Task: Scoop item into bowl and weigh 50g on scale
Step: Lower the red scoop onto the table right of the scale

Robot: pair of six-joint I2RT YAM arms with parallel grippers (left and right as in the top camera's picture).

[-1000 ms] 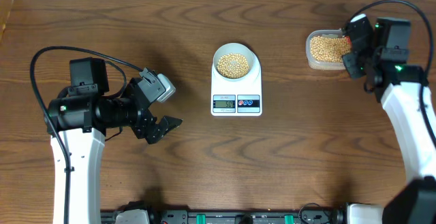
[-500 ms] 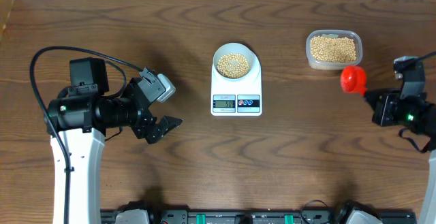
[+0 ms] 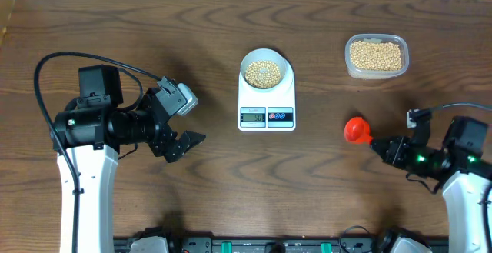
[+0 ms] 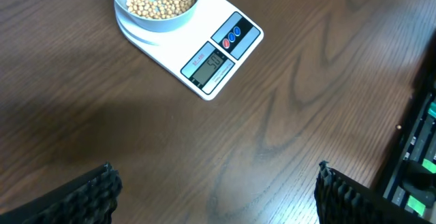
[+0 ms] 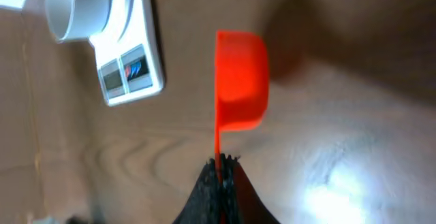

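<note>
The beans [image 3: 262, 72] are small, round and tan-yellow, heaped in the bowl [image 3: 265, 54] to a level below its thin rim. The bowl is pale blue-white, round and narrower than the scale [image 3: 266, 99], and it sits on the far part of the scale's platform. The scale is flat, white and rectangular. Its long axis runs from the far side of the table toward me, with the grey display and three round buttons on the edge nearest me. In my left wrist view the display shows digits, but they are too blurred for me to read with certainty.

More beans fill a clear rounded-rectangular tub [image 3: 375, 55] at the far right, well apart from the scale.

My right gripper [image 5: 219, 173] is clenched on the thin handle of a red scoop [image 5: 240, 81]. In the overhead view the scoop is held roughly crosswise above the table, handle toward my right arm and cup end pointing left, near the scale's right front corner but apart from it. My right wrist camera sees it edge-on, so I cannot tell what the cup holds.

My left gripper [image 4: 218, 176] hangs over bare table to the left of the scale, fingers [image 4: 88, 193] spread wide and holding nothing.
</note>
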